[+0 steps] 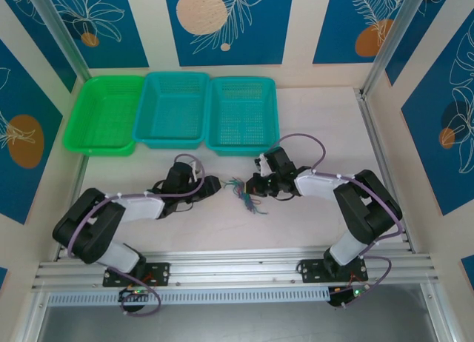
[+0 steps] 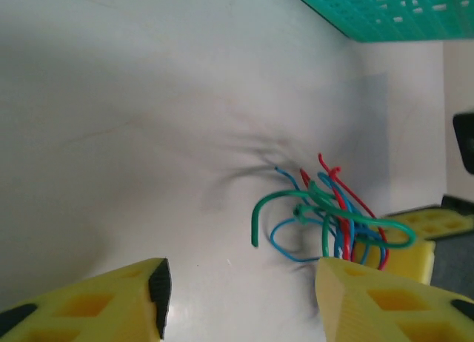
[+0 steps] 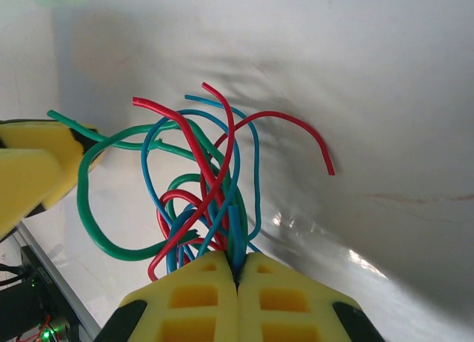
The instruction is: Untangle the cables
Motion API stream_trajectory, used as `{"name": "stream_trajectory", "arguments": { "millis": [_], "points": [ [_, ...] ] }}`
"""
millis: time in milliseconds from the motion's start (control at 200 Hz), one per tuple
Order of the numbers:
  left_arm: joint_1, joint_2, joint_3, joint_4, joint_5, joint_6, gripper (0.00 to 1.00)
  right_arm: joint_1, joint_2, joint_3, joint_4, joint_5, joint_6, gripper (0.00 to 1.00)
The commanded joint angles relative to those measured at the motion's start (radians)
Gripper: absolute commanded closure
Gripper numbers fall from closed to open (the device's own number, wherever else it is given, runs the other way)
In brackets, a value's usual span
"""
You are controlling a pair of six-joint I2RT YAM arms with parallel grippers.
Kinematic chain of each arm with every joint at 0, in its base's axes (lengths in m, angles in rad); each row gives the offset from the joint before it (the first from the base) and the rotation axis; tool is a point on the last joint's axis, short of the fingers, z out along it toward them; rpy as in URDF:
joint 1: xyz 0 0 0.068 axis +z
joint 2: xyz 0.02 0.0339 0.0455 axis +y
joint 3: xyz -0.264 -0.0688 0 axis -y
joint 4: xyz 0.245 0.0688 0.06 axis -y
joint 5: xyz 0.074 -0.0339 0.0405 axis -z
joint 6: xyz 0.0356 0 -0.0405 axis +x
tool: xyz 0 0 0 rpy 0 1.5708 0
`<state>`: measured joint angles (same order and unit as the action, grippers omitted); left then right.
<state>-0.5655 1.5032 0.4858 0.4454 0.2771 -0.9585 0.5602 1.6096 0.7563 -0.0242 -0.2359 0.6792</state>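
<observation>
The cables point(image 1: 242, 195) form a small tangle of thin red, blue and green wires on the white table between the two arms. My right gripper point(image 3: 238, 266) is shut on a blue and a green strand at the tangle's base, and the rest of the cables point(image 3: 200, 172) fan out in front of it. My left gripper point(image 2: 241, 301) stands open just left of the cables point(image 2: 333, 216), with bare table between its yellow fingers point(image 2: 133, 301). From above, the left gripper point(image 1: 217, 184) and right gripper point(image 1: 250, 185) face each other closely across the bundle.
Three baskets stand side by side at the back: a green one point(image 1: 104, 112) and two teal ones point(image 1: 172, 109) point(image 1: 242, 114). A metal rail point(image 1: 237, 272) runs along the near edge. Thick lilac cables point(image 1: 311, 146) loop over the arms.
</observation>
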Motion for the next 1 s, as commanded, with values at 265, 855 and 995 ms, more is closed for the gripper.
{"name": "stream_trajectory", "arguments": {
  "millis": [265, 855, 995],
  "points": [
    [-0.015, 0.055, 0.025, 0.162, -0.058, -0.086, 0.55, 0.053, 0.016, 0.055, -0.036, -0.046, -0.036, 1.00],
    [0.008, -0.097, 0.045, -0.082, -0.120, 0.054, 1.00, -0.140, -0.035, -0.106, 0.057, -0.038, 0.093, 1.00],
    [-0.013, -0.103, 0.102, -0.138, -0.054, 0.133, 1.00, -0.120, 0.021, -0.050, -0.014, -0.115, 0.000, 0.84]
  ]
}}
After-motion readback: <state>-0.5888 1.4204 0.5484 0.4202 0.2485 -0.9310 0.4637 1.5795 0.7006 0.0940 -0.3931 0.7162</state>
